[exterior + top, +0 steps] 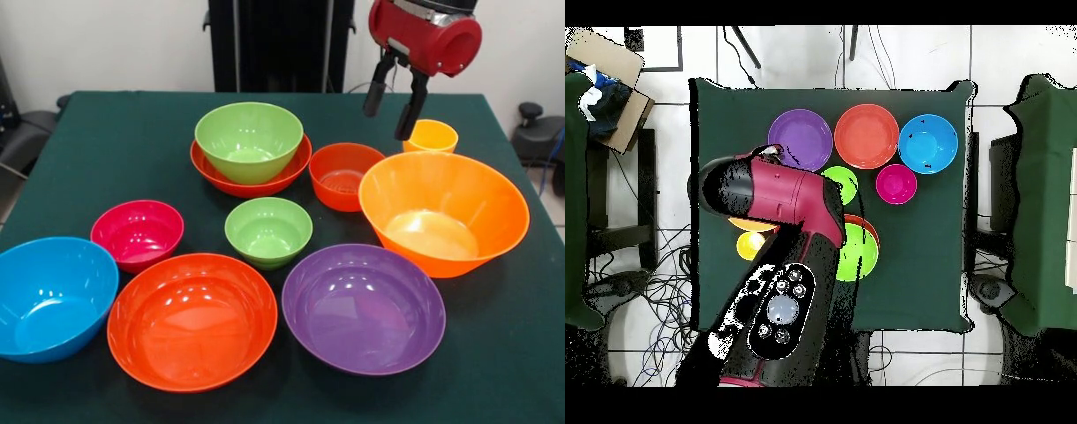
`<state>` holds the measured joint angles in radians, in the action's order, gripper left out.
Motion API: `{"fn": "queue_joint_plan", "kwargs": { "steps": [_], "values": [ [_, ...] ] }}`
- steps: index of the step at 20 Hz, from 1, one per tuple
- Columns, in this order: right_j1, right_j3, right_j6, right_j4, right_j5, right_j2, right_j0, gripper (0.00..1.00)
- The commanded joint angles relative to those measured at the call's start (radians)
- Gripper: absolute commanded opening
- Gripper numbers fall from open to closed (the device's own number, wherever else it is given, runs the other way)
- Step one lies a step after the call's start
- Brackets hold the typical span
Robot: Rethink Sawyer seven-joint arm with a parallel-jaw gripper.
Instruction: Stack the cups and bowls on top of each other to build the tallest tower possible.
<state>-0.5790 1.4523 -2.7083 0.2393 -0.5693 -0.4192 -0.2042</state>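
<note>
The tower (251,150) so far is two bowls: a medium lime green bowl (249,140) nested in a wide red-orange bowl (212,170), toward the far middle of the table (106,141) in the front view. The large orange bowl (443,210) sits apart from it, at about four o'clock from the tower in that view, with a small red-orange bowl (345,175) between the two and touching or nearly touching the orange one's rim.

Just behind the large orange bowl, at its twelve o'clock, stands the yellow-orange cup (431,136). The gripper (393,97) hangs above the table with its two black fingers apart and nothing between them; its tips lie at about ten o'clock from the cup and eleven o'clock from the large orange bowl's centre, near the bowl's far rim but higher than it.

That is the relation that matters, in my judgement: a grasp on the orange bowl's far wall would need the gripper to drop and shift slightly toward four o'clock (the cup stands close enough to be knocked). In the overhead view the arm (780,290) covers the orange bowl almost wholly, so that view cannot confirm the alignment.
</note>
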Motion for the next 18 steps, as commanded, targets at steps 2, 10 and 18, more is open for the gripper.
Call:
{"fn": "queue_joint_plan", "kwargs": {
  "steps": [2,10,18],
  "values": [
    [0.059,0.054,0.014,-0.091,0.076,0.105,-0.017,1.00],
    [0.120,0.042,-0.027,-0.092,0.146,0.082,-0.039,1.00],
    [0.173,0.017,-0.051,-0.075,0.173,0.052,-0.064,1.00]
  ]
}}
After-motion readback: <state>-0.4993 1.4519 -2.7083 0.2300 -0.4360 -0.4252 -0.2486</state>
